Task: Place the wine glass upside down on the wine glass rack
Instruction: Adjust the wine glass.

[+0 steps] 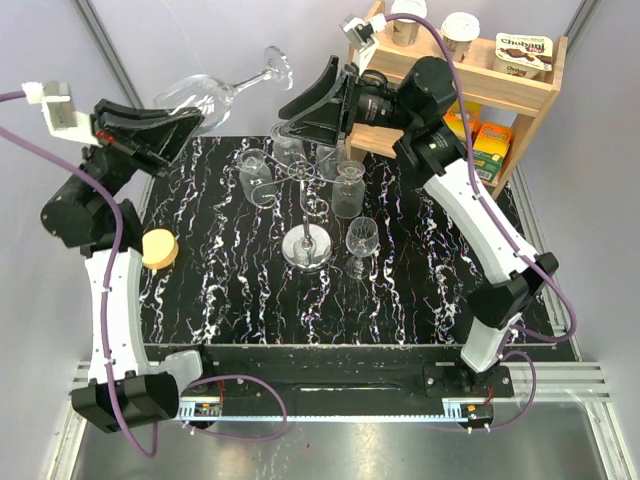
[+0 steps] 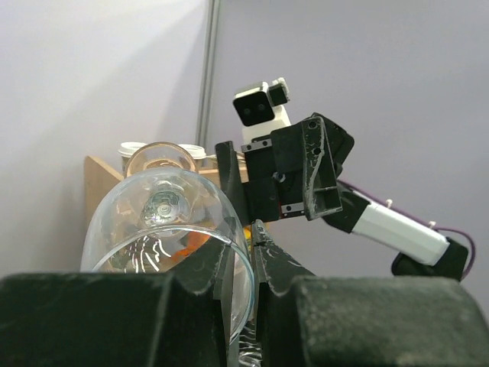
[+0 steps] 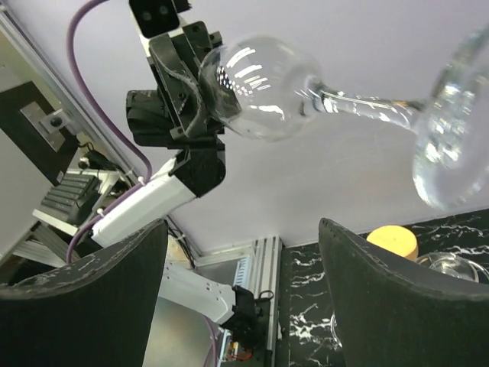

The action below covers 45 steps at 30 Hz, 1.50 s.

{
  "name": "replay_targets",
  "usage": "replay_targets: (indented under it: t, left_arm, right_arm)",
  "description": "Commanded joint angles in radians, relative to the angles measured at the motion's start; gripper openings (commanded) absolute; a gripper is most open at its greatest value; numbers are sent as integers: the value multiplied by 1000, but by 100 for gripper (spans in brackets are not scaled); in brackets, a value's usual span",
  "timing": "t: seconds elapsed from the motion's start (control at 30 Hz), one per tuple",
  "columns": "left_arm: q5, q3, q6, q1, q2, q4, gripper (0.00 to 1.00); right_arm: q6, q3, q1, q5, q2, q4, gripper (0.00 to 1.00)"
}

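Observation:
A clear wine glass (image 1: 215,95) hangs sideways in the air over the back left of the table, foot (image 1: 276,63) pointing right. My left gripper (image 1: 188,120) is shut on its bowl rim; in the left wrist view the rim (image 2: 243,267) sits pinched between the fingers (image 2: 248,264). My right gripper (image 1: 296,112) is open just right of the glass, facing it, below the stem. From the right wrist, the bowl (image 3: 263,84) and foot (image 3: 451,145) float above the open gripper (image 3: 241,294). The silver wine glass rack (image 1: 307,248) stands mid-table.
Several glasses hang from the rack arms (image 1: 255,178) (image 1: 348,190). A small wine glass (image 1: 362,240) stands upright right of the rack base. A yellow disc (image 1: 159,248) lies at the left edge. A wooden shelf (image 1: 505,95) with cups and packets stands back right.

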State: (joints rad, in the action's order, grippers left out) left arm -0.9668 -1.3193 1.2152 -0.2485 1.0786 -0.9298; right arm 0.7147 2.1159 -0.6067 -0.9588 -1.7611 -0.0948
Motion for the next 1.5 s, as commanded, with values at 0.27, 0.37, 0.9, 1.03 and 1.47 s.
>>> replay_targets:
  t: [0.27, 0.37, 0.9, 1.03, 1.47]
  left_arm:
    - [106, -190, -48, 89, 78, 82, 0]
    - [88, -189, -69, 106, 90, 85, 0]
    - [20, -51, -89, 235, 104, -101, 0]
    - [11, -21, -85, 242, 95, -142, 0]
    - [-15, 110, -88, 328, 69, -283, 0]
  right_arm:
    - [-224, 182, -34, 163, -74, 243, 83]
    - [-317, 202, -68, 213, -51, 347, 82]
    - [-287, 225, -102, 278, -41, 336, 82]
    - [-287, 243, -81, 278, -66, 336, 82]
    - [-287, 227, -19, 278, -94, 336, 82]
